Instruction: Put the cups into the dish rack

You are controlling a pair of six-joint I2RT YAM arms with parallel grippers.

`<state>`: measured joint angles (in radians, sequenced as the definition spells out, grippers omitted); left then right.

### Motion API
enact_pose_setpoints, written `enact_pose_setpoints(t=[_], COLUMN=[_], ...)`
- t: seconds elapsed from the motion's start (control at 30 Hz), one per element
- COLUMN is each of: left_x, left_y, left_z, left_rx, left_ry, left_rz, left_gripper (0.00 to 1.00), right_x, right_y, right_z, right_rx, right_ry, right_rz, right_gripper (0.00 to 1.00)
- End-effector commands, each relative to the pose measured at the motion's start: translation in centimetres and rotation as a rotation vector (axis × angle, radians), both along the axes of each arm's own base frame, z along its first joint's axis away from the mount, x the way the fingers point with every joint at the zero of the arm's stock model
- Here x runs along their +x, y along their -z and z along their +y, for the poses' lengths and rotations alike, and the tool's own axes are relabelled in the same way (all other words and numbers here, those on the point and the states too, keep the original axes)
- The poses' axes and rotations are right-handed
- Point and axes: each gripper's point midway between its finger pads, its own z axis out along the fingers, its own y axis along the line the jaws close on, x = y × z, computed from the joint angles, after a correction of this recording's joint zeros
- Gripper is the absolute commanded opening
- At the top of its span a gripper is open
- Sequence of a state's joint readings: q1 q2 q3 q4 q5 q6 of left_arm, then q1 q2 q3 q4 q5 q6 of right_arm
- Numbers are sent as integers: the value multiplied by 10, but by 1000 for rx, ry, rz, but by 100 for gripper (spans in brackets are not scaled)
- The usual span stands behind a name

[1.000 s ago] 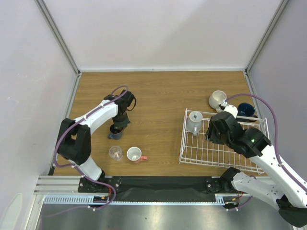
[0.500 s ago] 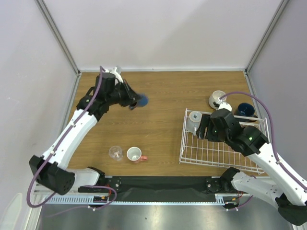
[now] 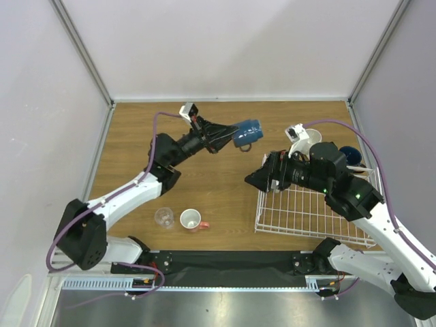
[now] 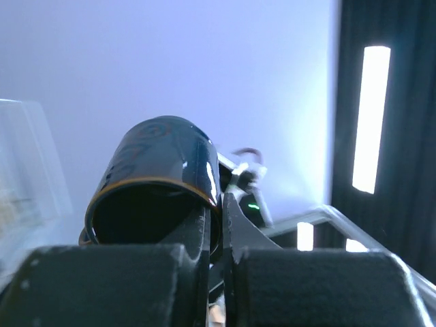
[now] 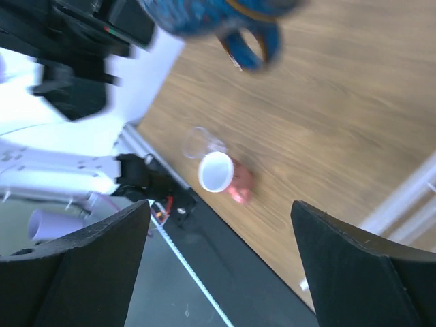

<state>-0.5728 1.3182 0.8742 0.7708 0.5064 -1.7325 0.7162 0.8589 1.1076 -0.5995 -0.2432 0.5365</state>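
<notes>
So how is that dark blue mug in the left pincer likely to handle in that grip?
The dark blue mug looks rigid and glazed; the sheen on its wall suggests it could slip. The left pincer pinches only its rim, with the mug sideways in the air, so it may pivot. If dropped from there, it would probably chip.
</notes>
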Motion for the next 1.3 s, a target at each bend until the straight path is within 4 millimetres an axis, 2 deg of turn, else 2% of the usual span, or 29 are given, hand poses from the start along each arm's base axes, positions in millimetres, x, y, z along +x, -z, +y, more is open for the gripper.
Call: enact_pose_setpoints(t=[0.0, 0.1, 0.17, 0.3, 0.43, 0.5, 0.6, 0.67, 0.73, 0.83, 1.0, 1.13, 1.27], left_x=[-50, -64, -65, -66, -69, -73, -76, -75, -79, -82, -81, -85, -88], left_y=[-95, -105, -108, -102, -101, -103, -99, -98, -105, -110, -108, -110, -114], left_z=[19, -2, -7, -9, -8, -10, -14, -16, -14, -12, -13, -17, -17], left_rx=[-459, -461, -465, -474, -509, -519, -540, -567, -591, -587, -547, -528, -525], left_ry=[143, 269, 286, 279, 290, 311, 339, 348, 367, 358, 330, 363, 375], left_rz=[-45, -10, 1, 43, 69, 64, 85, 105, 84, 60, 49, 42, 29], left_gripper=[1, 0, 0, 0, 0, 0, 0, 0, 1, 1, 0, 0, 0], right_x=[-10, -7, -7, -7, -2, -1, -2, 2, 3, 1, -8, -7, -6], right_y=[-50, -62, -70, -84, -83, -84, -90, -88, -83, -81, -78, -70, -65], right_z=[21, 17, 15, 8, -1, -3, 0, 2, 1, -2, -11, -19, -18], right_rx=[125, 128, 137, 172, 165, 171, 195, 174, 148, 138, 137, 116, 97], right_ry=[-151, -139, -135, -102, -41, -29, -46, -42, -39, -35, -26, 10, 8], right_rz=[-160, -232, -263, -317, -338, -345, -364, -354, -348, -341, -319, -318, -296], right_gripper=[93, 93, 91, 77, 73, 68, 62, 59, 57, 57, 66, 70, 71])
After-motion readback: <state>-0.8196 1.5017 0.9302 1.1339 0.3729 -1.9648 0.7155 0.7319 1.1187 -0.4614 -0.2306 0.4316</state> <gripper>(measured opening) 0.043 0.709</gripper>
